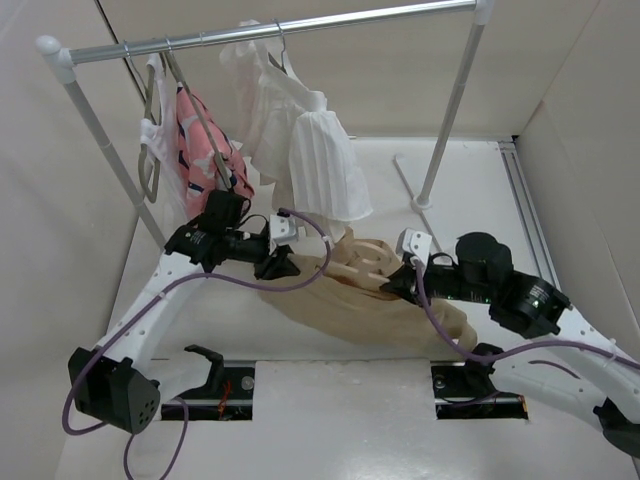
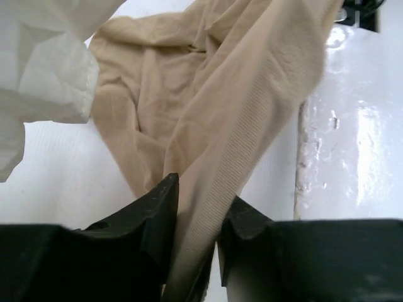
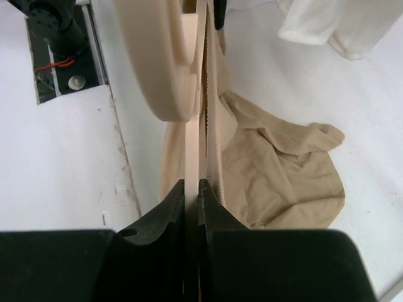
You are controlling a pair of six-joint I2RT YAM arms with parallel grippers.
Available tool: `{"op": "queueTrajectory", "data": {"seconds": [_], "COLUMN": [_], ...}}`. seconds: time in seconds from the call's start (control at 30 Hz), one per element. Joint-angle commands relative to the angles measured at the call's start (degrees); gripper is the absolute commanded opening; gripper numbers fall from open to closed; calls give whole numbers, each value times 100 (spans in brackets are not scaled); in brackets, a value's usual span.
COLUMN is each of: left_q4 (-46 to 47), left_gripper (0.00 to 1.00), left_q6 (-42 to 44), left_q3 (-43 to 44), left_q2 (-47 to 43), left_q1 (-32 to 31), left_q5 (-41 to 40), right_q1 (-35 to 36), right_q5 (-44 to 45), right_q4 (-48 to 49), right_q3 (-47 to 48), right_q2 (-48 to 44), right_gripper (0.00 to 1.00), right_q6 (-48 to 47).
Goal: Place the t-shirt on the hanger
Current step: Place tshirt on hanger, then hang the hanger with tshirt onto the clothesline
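Note:
The tan t-shirt (image 1: 370,305) hangs bunched between my two arms, its lower part lying on the white table. The pale beige-pink hanger (image 1: 365,262) lies across its upper part. My left gripper (image 1: 283,264) is shut on a ribbed edge of the t-shirt (image 2: 227,163), held between the black fingers (image 2: 160,214). My right gripper (image 1: 397,283) is shut on the flat edge of the hanger (image 3: 192,145), which runs straight up from the jaws, with the t-shirt (image 3: 283,170) behind and beside it.
A clothes rail (image 1: 300,28) stands at the back with a pink patterned garment (image 1: 205,150) and a white ribbed top (image 1: 320,165) on grey hangers. The white top (image 2: 44,69) hangs close to my left gripper. Card walls enclose the table.

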Motion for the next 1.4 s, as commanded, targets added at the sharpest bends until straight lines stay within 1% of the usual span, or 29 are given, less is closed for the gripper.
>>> {"op": "queueTrajectory", "data": {"seconds": [0.0, 0.03, 0.07, 0.1, 0.17, 0.2, 0.23, 0.3, 0.33, 0.37, 0.4, 0.47, 0.53, 0.57, 0.67, 0.73, 0.83, 0.9, 0.97, 1.0, 1.03, 1.1, 1.23, 1.27, 1.37], "left_q4": [-760, -761, -761, -761, -419, -314, -313, -190, -190, -138, -67, 73, 337, 407, 741, 908, 962, 962, 962, 962, 1014, 1014, 953, 953, 953], "left_gripper": [20, 25, 38, 44, 50, 60, 67, 76, 93, 100, 100, 100, 100, 100, 100, 100, 100, 100, 100, 100, 100, 100, 100, 100, 100], "left_q6": [828, 828, 828, 776, 461, 190, 187, 117, 38, -15, -15, -286, -454, -455, -805, -894, -894, -894, -894, -894, -946, -1000, -1114, -1114, -1167], "left_q3": [193, 194, 272, 377, 465, 466, 536, 589, 589, 528, 528, 318, 203, 98, -52, -183, -333, -386, -447, -448, -448, -448, -448, -509, -667], "left_q2": [107, 107, 107, 20, -173, -235, -305, -499, -578, -718, -797, -956, -1202, -1281, -1588, -1773, -1913, -1967, -1967, -1967, -1967, -1914, -2001, -2054, -2327], "left_q1": [638, 638, 638, 638, 525, 524, 454, 454, 454, 454, 454, 454, 454, 454, 454, 454, 454, 454, 454, 454, 454, 454, 454, 454, 454], "left_q5": [-479, -234, -58, 109, 312, 313, 313, 366, 366, 366, 366, 313, 172, 94, -178, -310, -311, -311, -250, -250, -250, -250, -399, -460, -513], "right_q1": [-107, -107, -107, -107, -107, -107, -107, -107, -107, -107, -159, -213, -274, -335, -441, -441, -441, -441, -441, -441, -441, -441, -441, -441, -441], "right_q5": [-75, -75, -128, -128, -128, -128, -50, 274, 398, 504, 644, 776, 838, 839, 839, 987, 1592, 2260, 2874, 3461, 3727, 4342, 5353, 5504, 6014], "right_q4": [-1158, -1158, -1158, -1105, -1105, -1253, -1367, -1692, -2129, -2359, -2788, -3160, -3398, -3460, -3705, -3829, -3900, -4083, -4303, -4374, -4427, -4314, -4111, -3971, -3655], "right_q3": [654, 708, 778, 936, 1138, 1261, 1549, 1876, 2191, 2333, 2439, 2571, 2572, 2424, 2230, 2071, 2071, 2254, 2728, 2913, 3306, 3721, 4942, 5484, 6348], "right_q2": [-343, -343, -343, -291, -151, -98, 25, 139, 271, 333, 333, 412, 360, 238, 44, -149, -439, -492, -239, -90, 251, 604, 1509, 1877, 2476], "right_gripper": [0, 0, 0, 0, 0, 0, 0, 0, 0, 0, 0, 0, 0, 0, 0, 0, 0, 0, 0, 0, 0, 0, 0, 0, 0], "right_q6": [67, 137, 137, 207, 269, 269, 347, 471, 541, 689, 761, 971, 1103, 1182, 1507, 1815, 2228, 2282, 2370, 2370, 2370, 2054, 1624, 1509, 1035]}}
